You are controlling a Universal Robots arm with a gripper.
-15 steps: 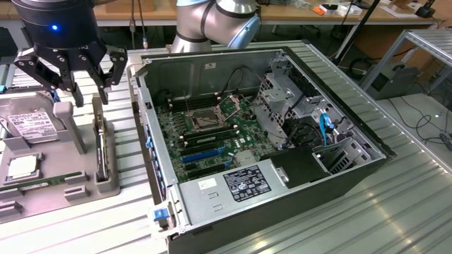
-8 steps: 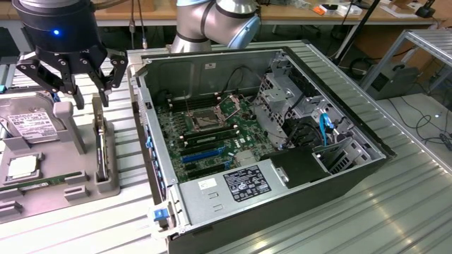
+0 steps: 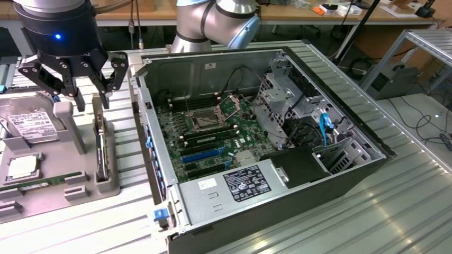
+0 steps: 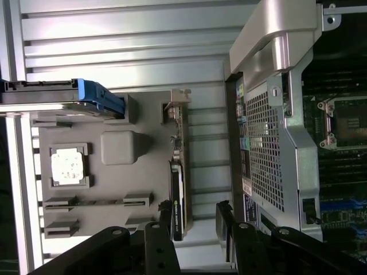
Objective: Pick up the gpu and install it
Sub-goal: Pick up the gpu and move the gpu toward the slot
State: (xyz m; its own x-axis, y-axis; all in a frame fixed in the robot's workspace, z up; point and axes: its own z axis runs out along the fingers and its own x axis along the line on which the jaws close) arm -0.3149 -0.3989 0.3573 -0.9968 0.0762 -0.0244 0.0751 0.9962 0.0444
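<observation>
While its black fingers (image 4: 225,222) stood spread apart, the dark gripper (image 3: 90,98) hung above the thin black rectangular gpu (image 3: 103,151), upright on edge in a grey moulded tray (image 3: 76,161).

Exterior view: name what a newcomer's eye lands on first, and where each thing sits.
The big open grey metal computer case takes up the middle, its green motherboard laid bare. At the exterior view's upper left, the robot's black hand hangs open just above the gpu, a thin dark card standing on edge in a grey plastic tray.
</observation>
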